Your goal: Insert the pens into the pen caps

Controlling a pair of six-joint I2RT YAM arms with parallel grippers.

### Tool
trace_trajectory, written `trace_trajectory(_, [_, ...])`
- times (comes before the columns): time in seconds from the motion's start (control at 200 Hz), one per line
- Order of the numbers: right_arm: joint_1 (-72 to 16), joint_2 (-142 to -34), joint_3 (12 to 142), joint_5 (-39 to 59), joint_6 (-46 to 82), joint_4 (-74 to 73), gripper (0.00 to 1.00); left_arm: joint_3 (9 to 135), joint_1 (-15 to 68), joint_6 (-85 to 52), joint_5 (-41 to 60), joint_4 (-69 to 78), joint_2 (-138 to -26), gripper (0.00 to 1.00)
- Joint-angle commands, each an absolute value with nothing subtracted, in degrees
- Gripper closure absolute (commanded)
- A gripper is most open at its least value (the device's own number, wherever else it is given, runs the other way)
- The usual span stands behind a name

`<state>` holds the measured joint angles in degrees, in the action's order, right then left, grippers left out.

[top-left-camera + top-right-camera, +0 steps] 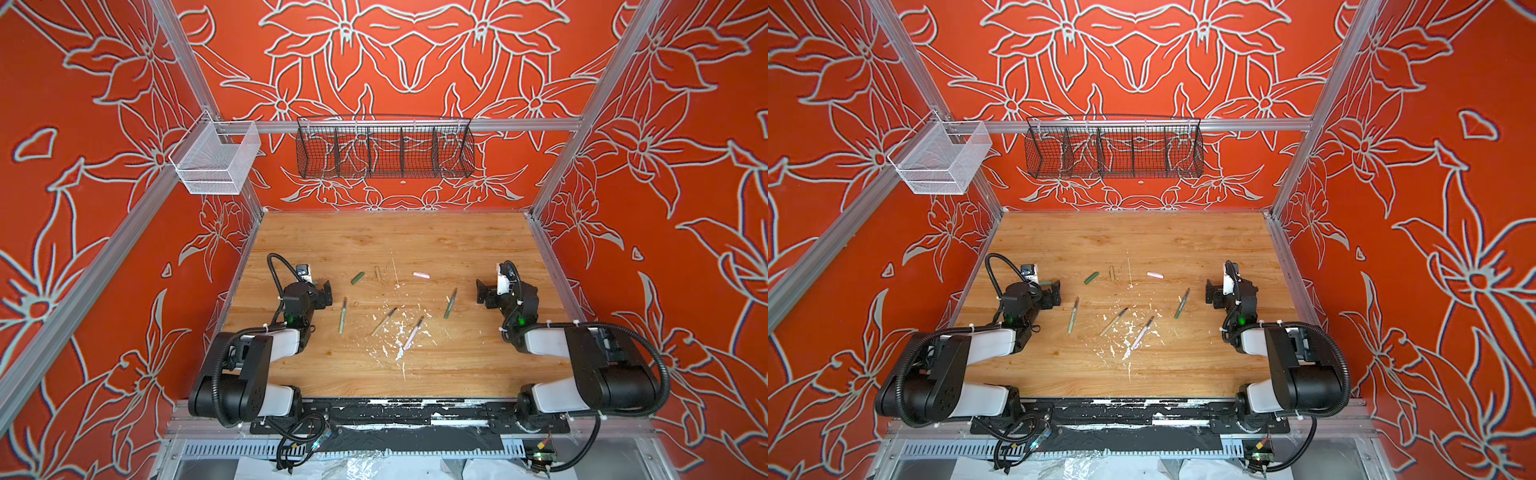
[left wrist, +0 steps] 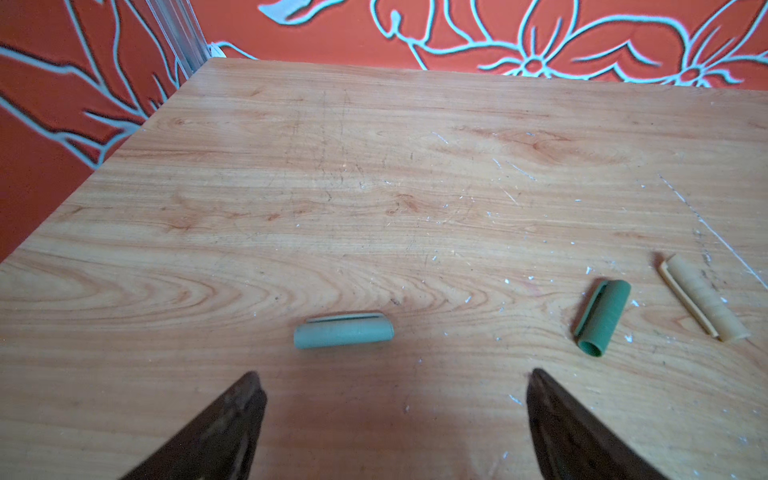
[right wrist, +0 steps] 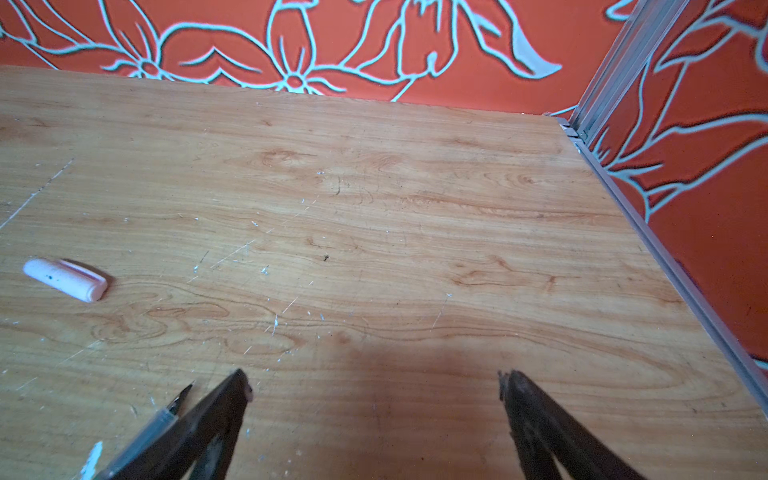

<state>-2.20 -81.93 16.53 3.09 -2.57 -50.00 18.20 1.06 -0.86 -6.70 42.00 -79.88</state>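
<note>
Both arms sit low over the wooden table, one at each side, and neither holds anything.

The left gripper has its jaws spread wide, with only bare wood between them. The pale green cap lies on its side just beyond the fingertips, lying crosswise to them and not touching either one. To the right of it lies the dark green cap, and just beside that the tan cap; the two are close but apart. The pink cap lies further right in about the same far row, toward the right arm.

The right gripper also has its jaws wide apart, with nothing between them. The dark green pen lies just to its left, dark tip pointing far. In the right wrist view that tip shows close beside one finger, and whether they touch cannot be told.

The other three pens lie nearer than the caps. The pale green pen is close to the left gripper and runs almost straight from near to far, tip at the far end. The tan pen and the pink pen lie in the middle, both slanted with tips toward the far right — among the white paint flecks. All four pens are uncapped, and each cap lies by itself.
</note>
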Motion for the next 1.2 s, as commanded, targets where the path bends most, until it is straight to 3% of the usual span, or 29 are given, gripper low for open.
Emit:
trace_trajectory(0.0, [-2.0, -81.6, 16.2, 3.9, -3.6, -51.1, 0.03, 18.4, 0.6, 0.0, -6.2, 41.9, -79.6, 0.04])
trace_trajectory(0.57, [-1.7, -81.5, 16.8, 4.0, -3.0, -49.7, 0.03, 18.2, 0.6, -0.7, -8.2, 42.2, -79.4, 0.04])
trace_trajectory(0.616, [-1.8, -81.0, 17.3, -0.3, -1.7, -49.8, 0.03, 18.3, 0.6, -1.6, -11.6, 42.9, -78.5, 0.04])
trace_trajectory(0.696, [-1.8, -75.5, 23.9, -7.9, 1.2, -34.0, 0.03, 22.4, 0.6, -2.8, -13.8, 29.7, -71.4, 0.04])
trace_trajectory(0.856, [-1.8, -73.9, 43.4, -11.9, 9.8, -2.4, 0.02, 34.0, 0.7, -6.5, -11.0, 13.4, -61.5, 0.04])
trace_trajectory(0.961, [-1.7, -75.8, 57.6, -9.1, 19.0, 18.4, 0.03, 46.7, 0.6, -19.1, -11.4, -3.4, -57.8, 0.04])
trace_trajectory(1.081, [-1.2, -77.6, 63.7, -3.2, 27.6, 24.7, 0.03, 56.9, 0.6, -23.2, -10.1, -16.2, -52.9, 0.04])
trace_trajectory(1.146, [-0.7, -78.4, 65.7, 2.9, 27.6, 25.8, 0.24, 56.6, 0.0, -24.9, -7.3, -13.7, -50.3, 0.04])
trace_trajectory(1.196, [-0.7, -79.2, 67.4, 6.3, 26.9, 27.5, 0.33, 56.7, -0.4, -24.5, -3.2, -11.6, -49.7, 0.04])
